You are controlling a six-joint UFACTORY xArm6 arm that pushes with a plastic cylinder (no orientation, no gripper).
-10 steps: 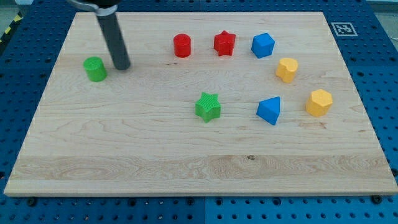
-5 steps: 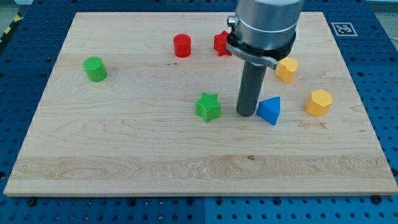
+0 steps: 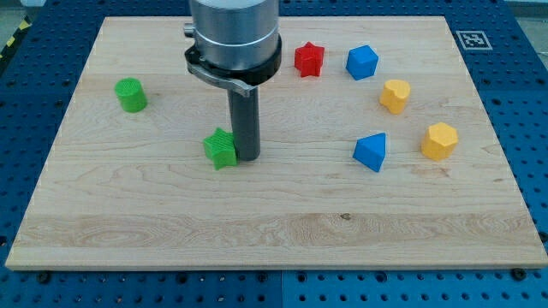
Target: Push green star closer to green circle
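Note:
The green star (image 3: 220,148) lies left of the board's middle. My tip (image 3: 247,156) stands right against the star's right side, touching it. The green circle (image 3: 131,94), a short cylinder, stands near the board's left edge, up and to the left of the star, with a gap of bare wood between them. The arm's grey body (image 3: 234,38) hides the red cylinder.
A red star (image 3: 308,59) and a blue cube (image 3: 362,62) sit near the view's top. Two yellow blocks (image 3: 395,95) (image 3: 439,140) and a blue wedge-like block (image 3: 371,152) sit at the right. The wooden board (image 3: 274,231) lies on a blue pegboard.
My tip went from beside the green circle across to the star's right side, then pushed the green star leftward toward the green circle. The other blocks have not moved.

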